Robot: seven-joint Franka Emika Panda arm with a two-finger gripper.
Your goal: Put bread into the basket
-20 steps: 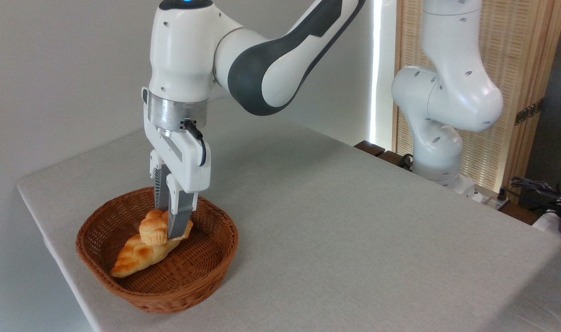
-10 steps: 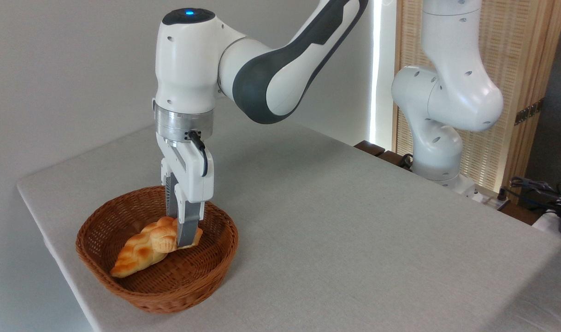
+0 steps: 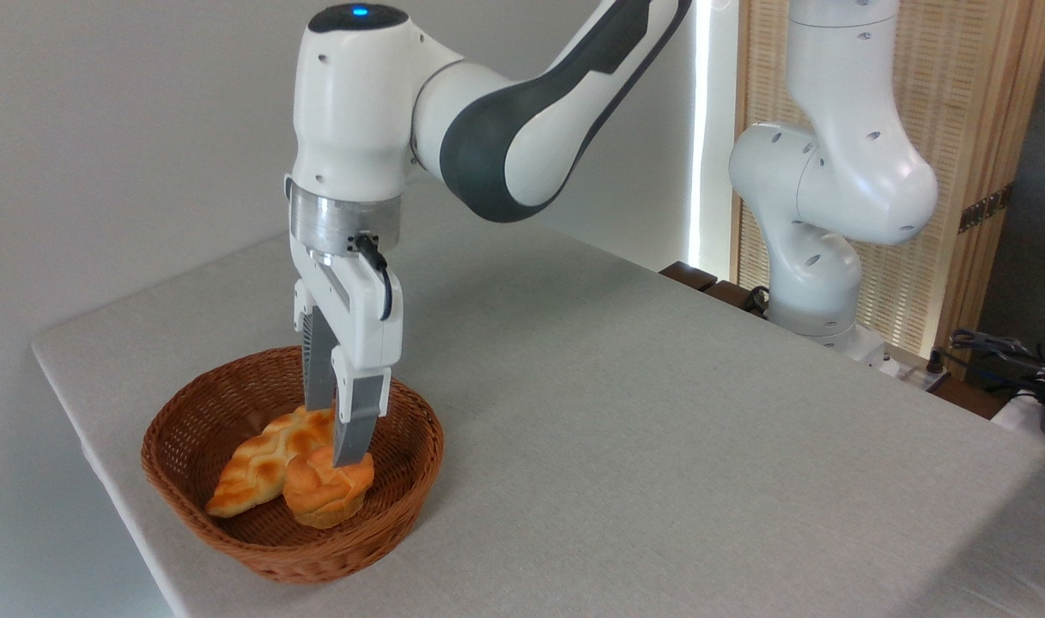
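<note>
1. Inside the basket [image 3: 230, 532], at the near left corner of the worktop [image 3: 659, 412], the bread [image 3: 326, 491] sits on the woven floor, its side touching the long braided loaf [image 3: 260, 459] that lies just left of it.

2. Above the bun, the end effector [image 3: 337, 433] points down at a slight tilt, its grey fingers [image 3: 353, 421] parted; the front fingertip ends right at the bun's domed top, and whether it touches is not clear from this angle. Nothing appears clamped.

3. As a judgement, the placing looks done and the step in hand is the retreat. You do well to lift straight up, with the fingers kept parted, so that neither tip drags the bun or catches the loaf beside it.

4. Clear the rim before you swing sideways; the fingers hang below the level of the wall, and a slanted exit could nudge the light wicker across the cloth.

5. The bun is round and muffin-shaped, with an orange-golden, cracked dome over a paler ribbed base; it looks glossy and firm, probably a model, and likely to roll if knocked.

6. The loaf is plaited and golden, tapering to its near end.

7. The basket is round, shallow, brown wicker with a tight weave and a thick rim.

8. The worktop wears a pale, matte, finely textured cloth.
</note>
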